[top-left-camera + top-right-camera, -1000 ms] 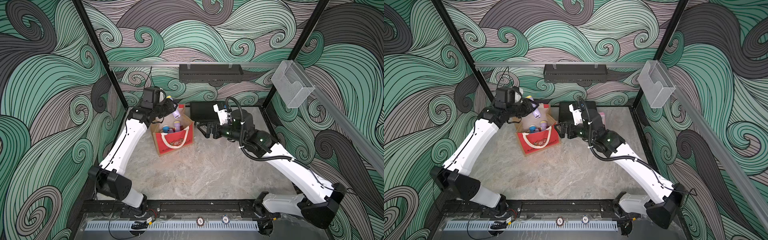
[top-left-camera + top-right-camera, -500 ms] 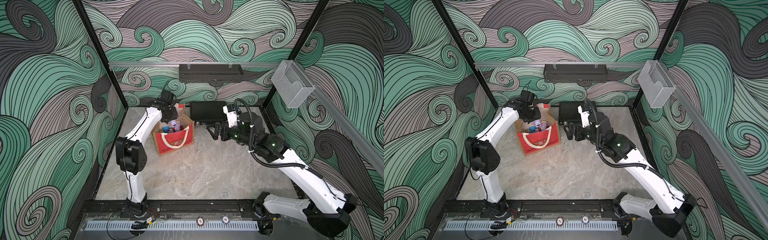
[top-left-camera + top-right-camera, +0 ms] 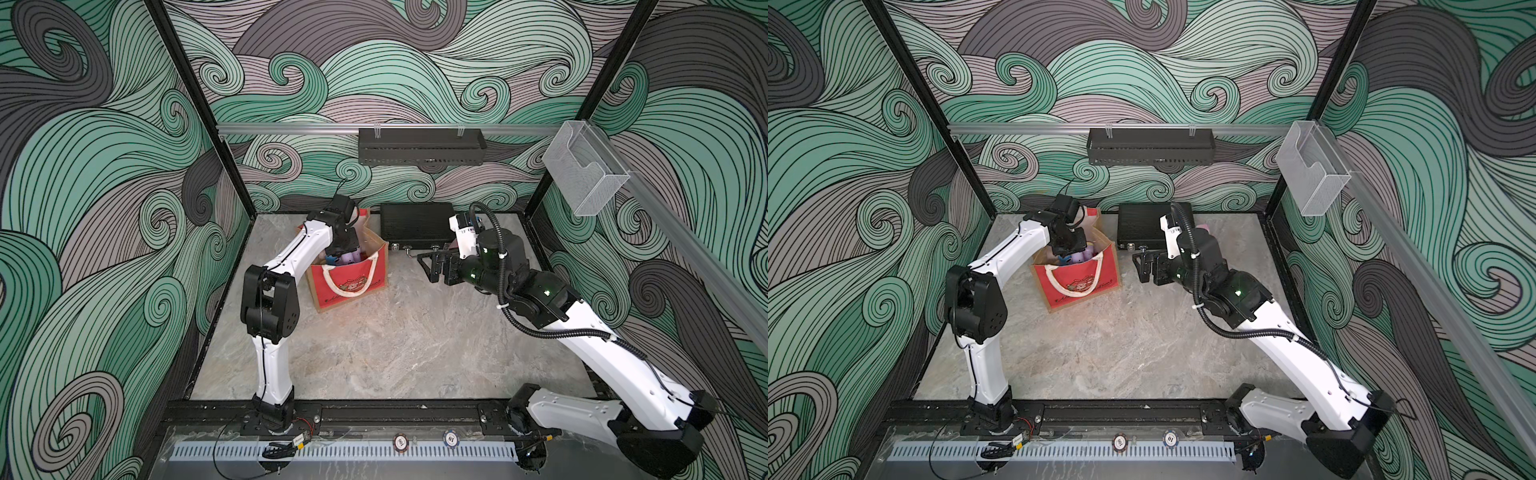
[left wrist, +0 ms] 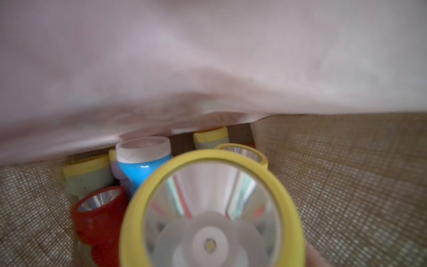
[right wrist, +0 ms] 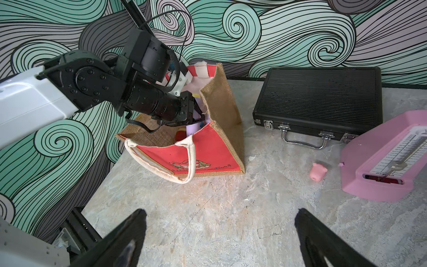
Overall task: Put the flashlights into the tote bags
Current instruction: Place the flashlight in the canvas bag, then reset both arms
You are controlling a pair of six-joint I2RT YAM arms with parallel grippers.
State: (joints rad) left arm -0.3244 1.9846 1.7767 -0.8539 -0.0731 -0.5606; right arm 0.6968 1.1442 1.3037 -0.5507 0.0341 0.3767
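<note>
Marbled grey stone makes up the counter point(image 3: 374, 353), closed in by walls of green and grey swirls. Near its far left corner stands the tote bag point(image 3: 353, 284), red front toward me and mouth gaping, and the left fingers point(image 5: 198, 111) reach down inside it. In the left wrist view a yellow-headed flashlight point(image 4: 208, 208) sits right under the lens. The fingers themselves are hidden there, but I take them to be clamped on its body, low in the bag. Round it lie others that are in: a blue flashlight point(image 4: 141, 168), a red flashlight point(image 4: 99, 208) and pale green flashlights point(image 4: 87, 178). The right fingers point(image 5: 129, 231) hang wide apart and empty over bare counter, off to the right of the bag. Beyond them I see only a black case point(image 5: 318, 97), a pink metronome point(image 5: 388, 157) and a pink lump point(image 5: 318, 172); no flashlight lies loose anywhere in view. So the job looks all but done to me. What seems left is to let go of this one and lift the arm clear without dragging the soft lining point(image 4: 208, 57) or tipping the bag.
</note>
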